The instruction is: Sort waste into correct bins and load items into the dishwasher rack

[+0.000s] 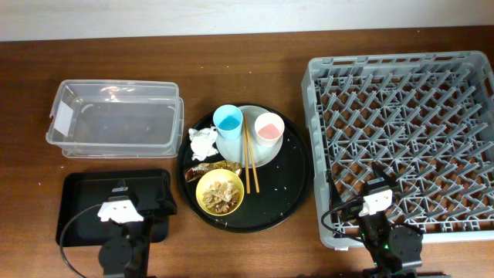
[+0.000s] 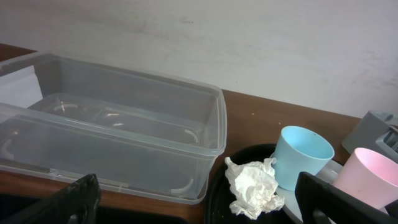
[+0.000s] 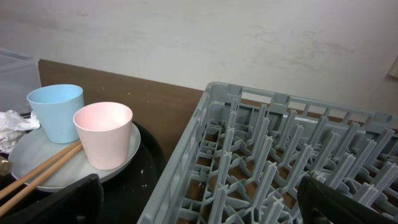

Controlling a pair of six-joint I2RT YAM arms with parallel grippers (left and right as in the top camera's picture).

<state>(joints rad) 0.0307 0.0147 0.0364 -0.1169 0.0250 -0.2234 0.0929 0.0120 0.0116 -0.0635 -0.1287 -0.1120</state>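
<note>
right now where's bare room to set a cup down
The clear tub and grey rack look empty. Bare table lies between them, behind the round tray. The tray's left and middle are crowded; its right side by the rack is free.

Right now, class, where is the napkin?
In the overhead view, the crumpled napkin lies at the left rim of the round black tray, between the clear tub and the blue cup.

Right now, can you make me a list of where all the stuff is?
Round black tray: holds white plate, yellow bowl, napkin, wrapper
On plate: blue cup, pink cup, chopsticks partly
In bowl: food scraps
Clear tub: empty
Small black tray: front left
Dishwasher rack: no dishes seen
Grippers: left gripper, right gripper both open
</note>
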